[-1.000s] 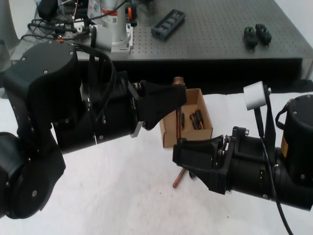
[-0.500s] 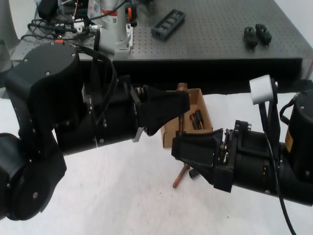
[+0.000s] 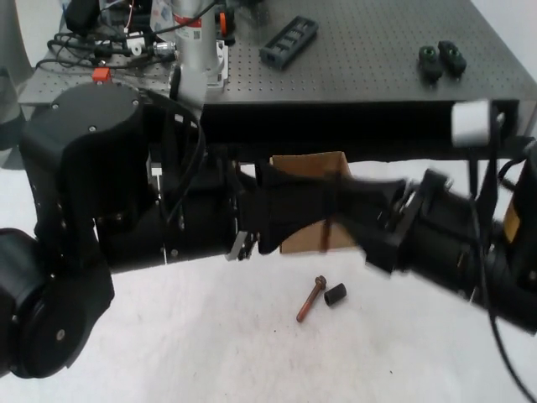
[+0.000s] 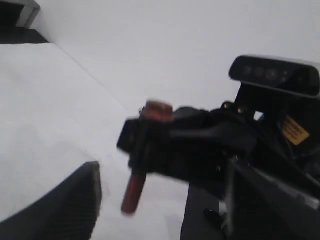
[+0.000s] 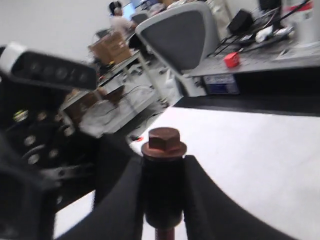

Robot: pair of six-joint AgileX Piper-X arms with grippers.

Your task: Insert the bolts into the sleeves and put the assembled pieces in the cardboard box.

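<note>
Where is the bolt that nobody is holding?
In the high view, the loose bolt lies on the white cloth in front of the cardboard box, a black sleeve beside its head.

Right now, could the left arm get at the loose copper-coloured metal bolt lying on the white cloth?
Probably yes: the bolt lies uncovered on the cloth, beside a black sleeve, and the left gripper looks open and empty close by.

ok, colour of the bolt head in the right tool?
Coppery-brown hex bolt head; right wrist view.
</note>
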